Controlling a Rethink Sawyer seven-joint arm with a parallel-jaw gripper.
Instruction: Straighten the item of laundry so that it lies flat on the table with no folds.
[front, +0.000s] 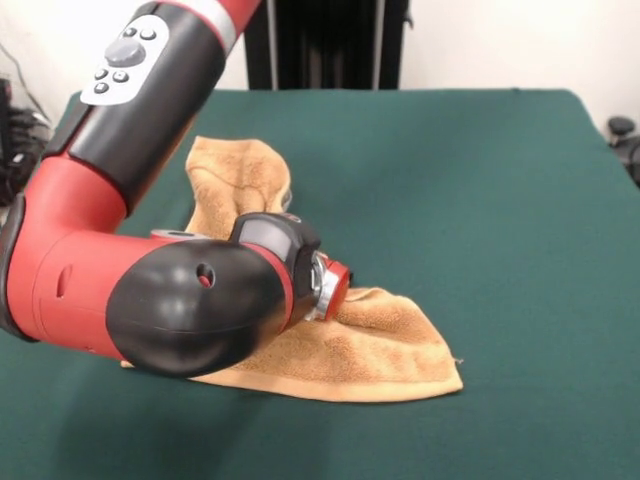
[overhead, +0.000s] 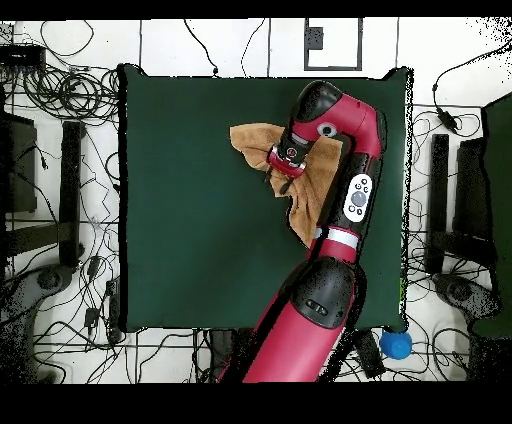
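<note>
Presently, as we read both views:

Towel (front: 370, 350): tan-orange terry, crumpled and not flat. We see it as two lobes: one broad lobe coming to a corner toward the camera in the front view, and one narrower bunched lobe running away behind the arm.

Towel, from above (overhead: 255, 140): one rumpled flap spreads out from the wrist, while a longer strip trails under the forearm toward the robot's base. We note folds and overlapping layers throughout.

Placement: it lies on the table (front: 500, 200), in the half farther from the robot's base and off centre. Wide green cloth is bare around it.

Gripper (overhead: 287, 160): down at the towel's middle, where the two lobes meet. In the front view the wrist's silver ring and red end cap sit right against the cloth.

Pincer state: open. The wrist and the bulky black elbow joint cover the tip in the front view, but from above we see two dark fingers spread apart.

Arm (front: 120, 270): red and black, bent sharply, with its lower segment lying low over the towel and hiding much of it. A grey button panel (front: 125, 60) shows on the upper link.

Surroundings: cables and dark equipment lie on the pale floor around the table; a blue ball (overhead: 396, 345) sits near one table corner.
</note>
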